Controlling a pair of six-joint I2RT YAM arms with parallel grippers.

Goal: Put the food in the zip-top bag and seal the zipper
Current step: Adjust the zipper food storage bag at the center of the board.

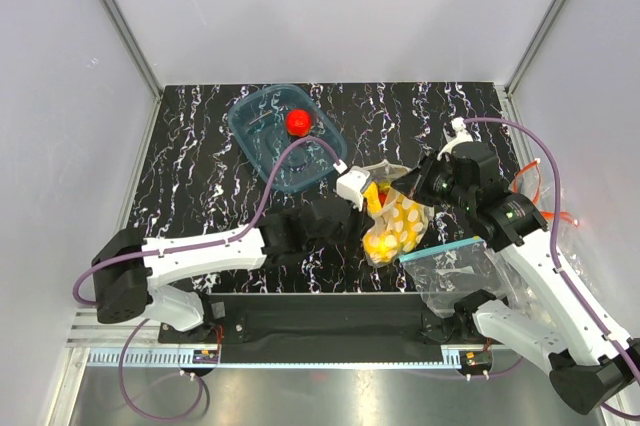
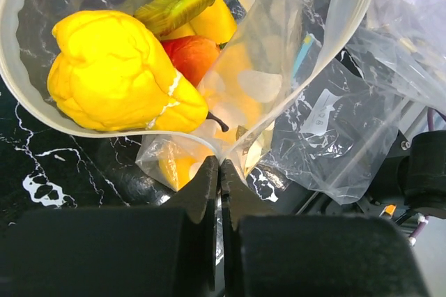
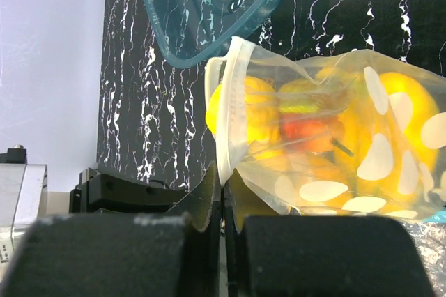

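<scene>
A black bench [image 1: 200, 161] veined with white carries a translucent blue-green container [image 1: 258, 131], rounded at its corners and turned askew, near the middle of the far edge. A plain clear bag [image 1: 455, 278] with a teal strip [image 1: 436, 249] along its mouth lies crumpled at the near right corner. Pale walls [image 1: 60, 96] enclose the bench.

Black table [image 1: 200, 146] veined white like marble. At centre, a clear bag [image 1: 408, 218] with white polka dots and a pale zipper [image 3: 224, 123] holds yellow fruit [image 2: 111, 74] and a red piece [image 2: 189, 56]. Upper middle, a translucent teal tray [image 1: 262, 141] carries a red ball [image 1: 298, 122]
</scene>
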